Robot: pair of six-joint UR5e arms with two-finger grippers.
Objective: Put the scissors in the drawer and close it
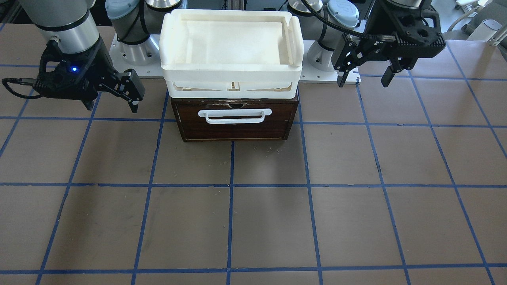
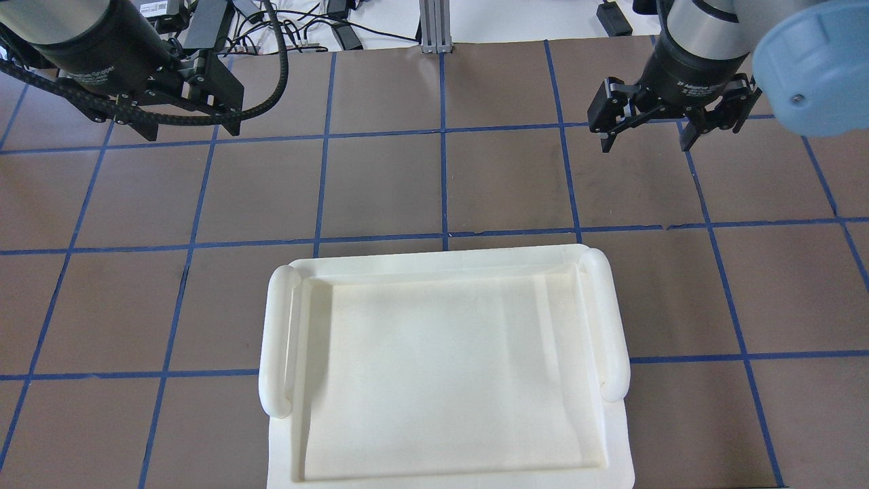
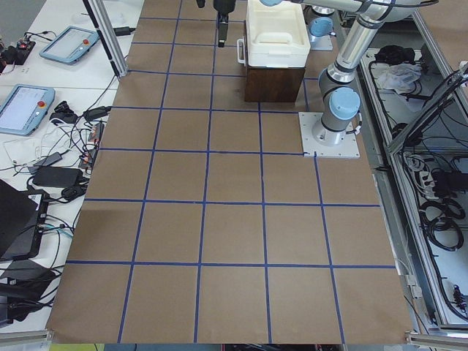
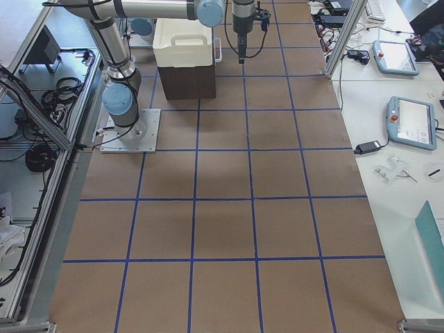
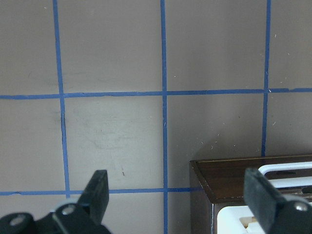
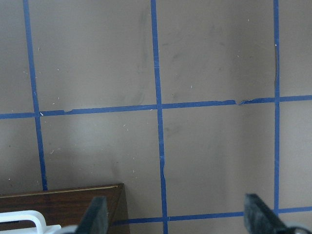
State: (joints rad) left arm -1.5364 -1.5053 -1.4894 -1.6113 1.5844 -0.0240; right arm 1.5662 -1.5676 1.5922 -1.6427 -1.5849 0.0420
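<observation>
Drawer [image 1: 234, 130] closed, left tool [image 1: 363, 81] spread, right tool [image 1: 112, 105] spread

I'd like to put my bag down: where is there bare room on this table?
The stretch of table in front of the drawer is bare. Crowded at the back: the white tray sits over the drawer, and the left end effector and right end effector hover open beside it.
</observation>
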